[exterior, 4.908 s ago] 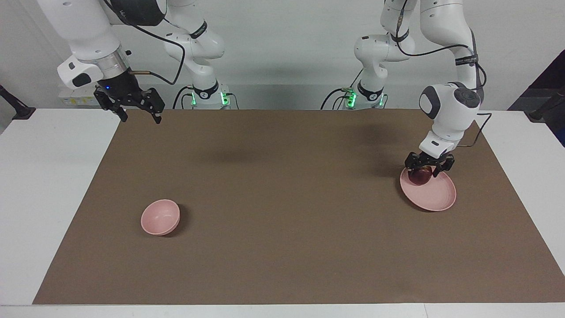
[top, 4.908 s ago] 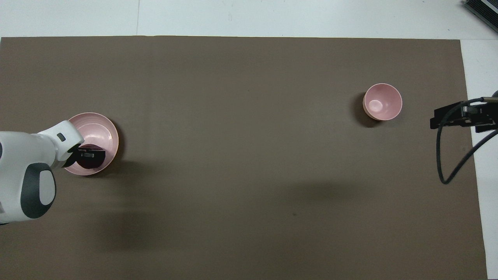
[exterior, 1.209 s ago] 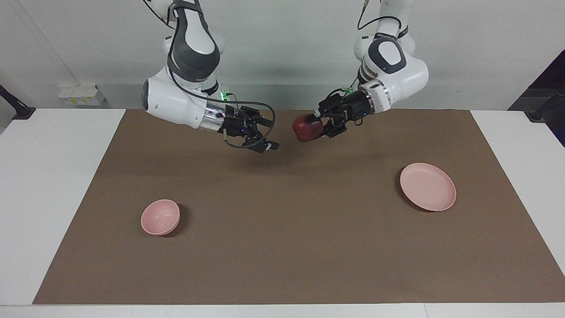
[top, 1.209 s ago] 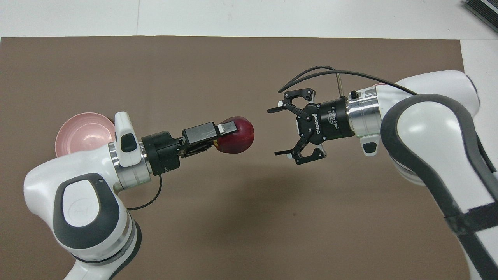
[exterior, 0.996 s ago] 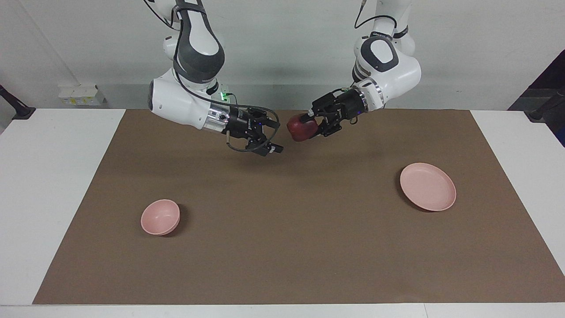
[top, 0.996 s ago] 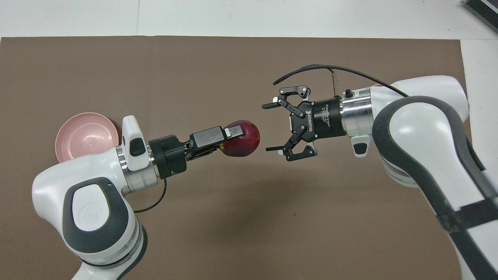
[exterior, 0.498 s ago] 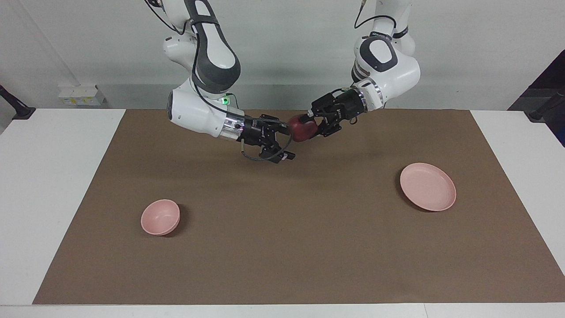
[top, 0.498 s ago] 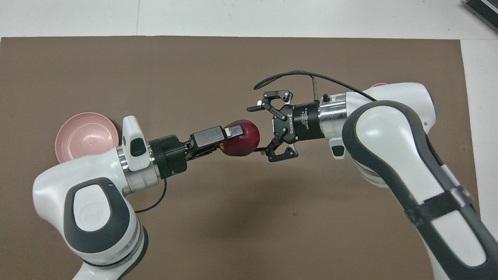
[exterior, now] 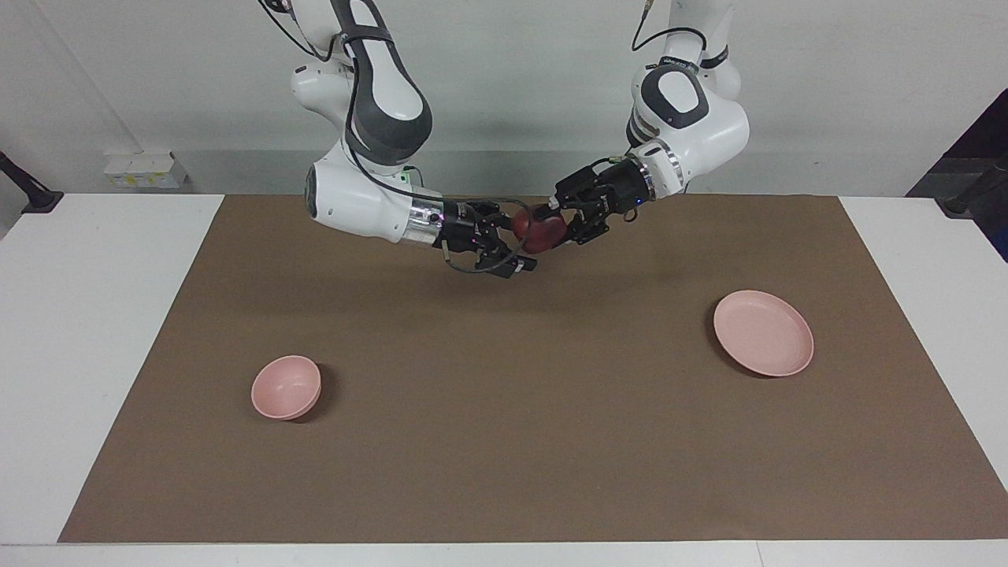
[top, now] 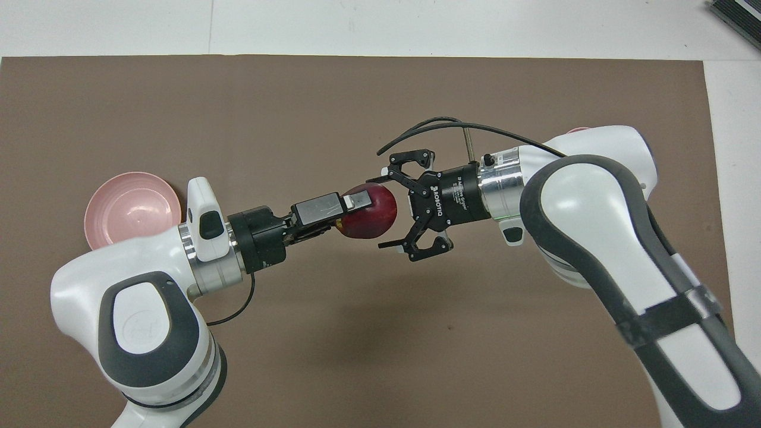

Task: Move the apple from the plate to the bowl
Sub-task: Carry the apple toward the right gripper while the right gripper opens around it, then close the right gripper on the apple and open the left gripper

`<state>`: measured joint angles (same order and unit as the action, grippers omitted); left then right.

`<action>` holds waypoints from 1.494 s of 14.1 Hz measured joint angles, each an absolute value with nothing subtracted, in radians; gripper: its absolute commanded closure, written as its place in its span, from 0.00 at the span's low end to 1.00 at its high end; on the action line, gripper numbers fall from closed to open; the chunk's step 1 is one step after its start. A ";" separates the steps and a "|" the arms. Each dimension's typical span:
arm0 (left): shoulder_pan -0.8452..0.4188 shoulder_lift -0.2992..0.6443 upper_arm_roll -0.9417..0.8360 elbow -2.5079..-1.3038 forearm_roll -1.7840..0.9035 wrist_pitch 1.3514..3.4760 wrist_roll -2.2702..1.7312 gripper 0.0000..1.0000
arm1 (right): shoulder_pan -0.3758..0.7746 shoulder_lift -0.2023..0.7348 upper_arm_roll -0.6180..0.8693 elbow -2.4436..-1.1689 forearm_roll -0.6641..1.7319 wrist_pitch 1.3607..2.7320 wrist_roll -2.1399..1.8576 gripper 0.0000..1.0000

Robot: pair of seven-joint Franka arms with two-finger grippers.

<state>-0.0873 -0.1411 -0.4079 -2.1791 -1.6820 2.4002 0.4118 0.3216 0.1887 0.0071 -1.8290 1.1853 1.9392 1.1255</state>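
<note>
Fingers of our left gripper (top: 357,205) pinch the apple (top: 370,212) in the air over the mat's (exterior: 504,441) middle. Our right gripper (top: 387,209) has its fingers spread around the apple's other end; whether they touch it, we cannot tell. Our right arm hides most of the bowl (exterior: 286,387) overhead. The plate (exterior: 763,332) sits bare.

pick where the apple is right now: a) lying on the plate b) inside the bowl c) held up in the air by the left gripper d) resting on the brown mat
c: the apple is clamped in the left gripper above the mat, with the right gripper open around its free end; the plate and the bowl hold nothing.
</note>
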 measured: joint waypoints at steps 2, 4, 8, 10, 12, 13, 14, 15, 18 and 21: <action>-0.087 -0.142 -0.408 -2.179 -1.682 2.400 0.412 1.00 | 0.321 0.187 0.007 -1.828 1.186 1.923 1.125 0.00; -0.087 -0.143 -0.409 -2.179 -1.682 2.399 0.411 1.00 | 0.321 0.188 0.004 -1.828 1.197 1.912 1.125 0.00; -0.087 -0.150 -0.414 -2.179 -1.682 2.397 0.393 1.00 | 0.314 0.189 -0.005 -1.827 1.219 1.869 1.125 0.00; -0.088 -0.154 -0.414 -2.178 -1.682 2.396 0.379 1.00 | 0.309 0.191 -0.005 -1.827 1.251 1.852 1.125 0.00; -0.088 -0.152 -0.419 -2.179 -1.681 2.399 0.351 1.00 | 0.308 0.190 -0.004 -1.824 1.297 1.835 1.125 0.00; -0.087 -0.147 -0.421 -2.179 -1.678 2.400 0.339 1.00 | 0.308 0.187 -0.003 -1.820 1.311 1.826 1.125 0.00; -0.087 -0.142 -0.423 -2.180 -1.673 2.400 0.330 1.00 | 0.308 0.184 -0.003 -1.818 1.318 1.826 1.125 0.00; -0.087 -0.139 -0.424 -2.180 -1.672 2.400 0.324 1.00 | 0.307 0.182 -0.003 -1.817 1.325 1.826 1.125 0.00; -0.087 -0.138 -0.425 -2.179 -1.670 2.400 0.312 1.00 | 0.306 0.181 -0.003 -1.817 1.333 1.825 1.123 1.00; -0.087 -0.138 -0.427 -2.178 -1.670 2.403 0.307 1.00 | 0.297 0.181 -0.003 -1.817 1.333 1.811 1.118 1.00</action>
<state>-0.0874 -0.1381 -0.4274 -2.1783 -1.6696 2.4035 0.3071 0.2971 0.1812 -0.0028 -1.8173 1.3326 1.8105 1.1182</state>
